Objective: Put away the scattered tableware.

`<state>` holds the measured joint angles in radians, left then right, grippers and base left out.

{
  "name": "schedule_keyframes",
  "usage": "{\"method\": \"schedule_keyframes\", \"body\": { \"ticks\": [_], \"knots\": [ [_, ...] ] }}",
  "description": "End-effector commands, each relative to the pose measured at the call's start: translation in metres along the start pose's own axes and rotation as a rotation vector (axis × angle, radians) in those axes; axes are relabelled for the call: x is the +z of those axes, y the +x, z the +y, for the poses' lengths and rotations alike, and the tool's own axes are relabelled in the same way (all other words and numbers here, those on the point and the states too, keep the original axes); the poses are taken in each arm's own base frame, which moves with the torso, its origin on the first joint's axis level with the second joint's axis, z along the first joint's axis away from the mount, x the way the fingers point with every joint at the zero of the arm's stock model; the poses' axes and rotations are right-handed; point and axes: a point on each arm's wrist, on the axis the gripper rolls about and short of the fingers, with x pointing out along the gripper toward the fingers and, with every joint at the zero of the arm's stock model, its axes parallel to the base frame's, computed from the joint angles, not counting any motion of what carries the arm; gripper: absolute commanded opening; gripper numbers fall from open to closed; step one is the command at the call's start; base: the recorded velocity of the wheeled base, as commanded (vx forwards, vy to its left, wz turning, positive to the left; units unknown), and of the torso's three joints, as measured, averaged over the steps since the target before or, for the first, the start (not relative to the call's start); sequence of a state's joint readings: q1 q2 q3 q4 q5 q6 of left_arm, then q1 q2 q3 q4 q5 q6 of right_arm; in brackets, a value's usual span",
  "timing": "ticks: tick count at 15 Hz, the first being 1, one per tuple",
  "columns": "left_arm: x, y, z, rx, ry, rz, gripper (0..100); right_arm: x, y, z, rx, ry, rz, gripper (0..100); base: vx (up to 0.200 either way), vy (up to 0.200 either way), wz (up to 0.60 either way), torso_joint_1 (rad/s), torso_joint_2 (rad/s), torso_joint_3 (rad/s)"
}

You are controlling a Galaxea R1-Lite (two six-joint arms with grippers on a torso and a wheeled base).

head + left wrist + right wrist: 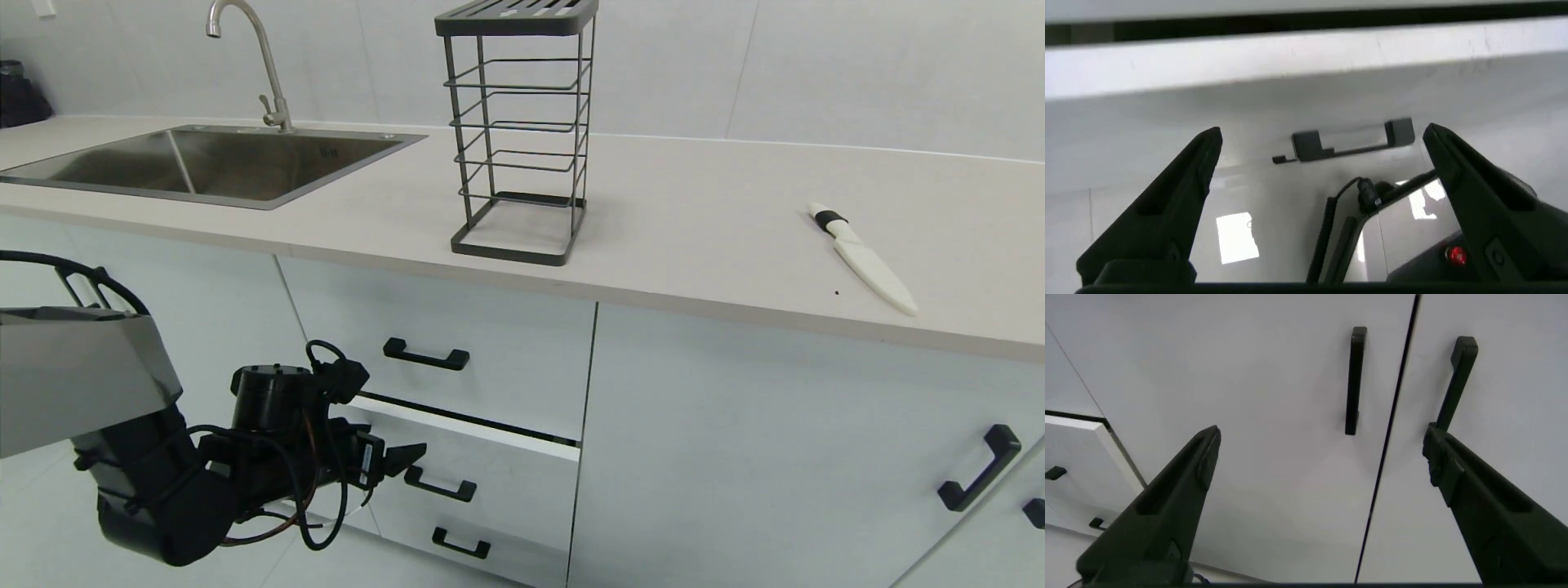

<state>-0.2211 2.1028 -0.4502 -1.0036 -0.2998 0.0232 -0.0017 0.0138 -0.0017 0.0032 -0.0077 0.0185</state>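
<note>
Sitting sunk into the worktop (694,220) well to the left of the wire rack (518,139), a steel sink (204,163) has a curved tap (261,65) at its back edge. Below the worktop and down-left of the rack, the left claw (404,457) hangs in front of a white drawer (506,482) that stands pulled out a little, with a dark gap above its front. The claw's tips are just beside the drawer's black handle (439,487). In the left wrist view this claw (1323,135) is spread wide and holds nothing, and the handle (1351,140) lies ahead between its two fingers; I cannot tell whether they touch it. The rack itself stands upright and bare near the worktop's front edge. Well to the right of the rack a white knife (861,257) with a black band lies flat on the worktop, its tip toward the front edge. Lower still and right of the rack, the right claw (1323,437) faces two cupboard doors (1249,416) with upright black handles (1355,380), its fingers wide apart and empty.
</note>
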Motion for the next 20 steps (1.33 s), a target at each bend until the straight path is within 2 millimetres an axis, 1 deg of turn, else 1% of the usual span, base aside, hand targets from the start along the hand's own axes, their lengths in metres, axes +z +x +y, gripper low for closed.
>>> {"method": "schedule_keyframes", "body": {
  "ticks": [1,5,8,9,11,12,13,14,15,16,17,19,20],
  "knots": [
    [0.0,0.006,0.002,0.002,-0.003,0.0,100,0.0,0.0,0.0,0.0,0.0,0.002,100,0.0,0.0,0.0,0.0,0.0,0.0],
    [0.006,0.018,0.007,0.004,0.004,-0.024,100,0.0,0.0,0.0,0.0,0.0,0.002,100,0.0,0.0,0.0,0.0,0.0,0.0],
    [0.006,0.018,0.006,0.004,0.006,-0.026,100,0.0,0.0,0.0,0.0,0.0,0.003,100,0.0,0.0,0.0,0.0,0.0,0.0],
    [0.006,0.016,0.005,0.004,0.007,-0.028,100,0.0,0.0,0.0,0.0,0.0,0.002,100,0.0,0.0,0.0,0.0,0.0,0.0],
    [-0.007,0.0,-0.001,-0.002,-0.001,0.009,100,0.0,0.0,0.0,0.0,0.0,0.002,100,0.0,0.0,0.0,0.0,0.0,0.0],
    [-0.02,-0.032,-0.014,-0.009,-0.003,0.036,100,0.0,0.0,0.0,0.0,0.0,0.002,100,0.0,0.0,0.0,0.0,0.0,0.0],
    [-0.023,-0.047,-0.019,-0.009,-0.002,0.032,100,0.0,0.0,0.0,0.0,0.0,0.002,100,0.0,0.0,0.0,0.0,0.0,0.0],
    [-0.025,-0.08,-0.028,-0.007,0.009,-0.007,100,0.0,0.0,0.0,0.0,0.0,0.002,100,0.0,0.0,0.0,0.0,0.0,0.0],
    [-0.027,-0.098,-0.033,-0.007,0.018,-0.039,100,0.0,0.0,0.0,0.0,0.0,0.002,100,0.0,0.0,0.0,0.0,0.0,0.0],
    [-0.031,-0.12,-0.04,-0.006,0.032,-0.079,100,0.0,0.0,0.0,0.0,0.0,0.002,100,0.0,0.0,0.0,0.0,0.0,0.0],
    [-0.034,-0.132,-0.044,-0.007,0.046,-0.101,100,0.0,0.0,0.0,0.0,0.0,0.002,100,0.0,0.0,0.0,0.0,0.0,0.0],
    [-0.029,-0.166,-0.053,0.007,0.083,-0.218,100,0.0,0.0,0.0,0.0,0.0,0.002,100,0.0,0.0,0.0,0.0,0.0,0.0],
    [-0.028,-0.177,-0.056,0.009,0.095,-0.265,100,0.0,0.0,0.0,0.0,0.0,0.002,100,0.0,0.0,0.0,0.0,0.0,0.0]
  ]
}}
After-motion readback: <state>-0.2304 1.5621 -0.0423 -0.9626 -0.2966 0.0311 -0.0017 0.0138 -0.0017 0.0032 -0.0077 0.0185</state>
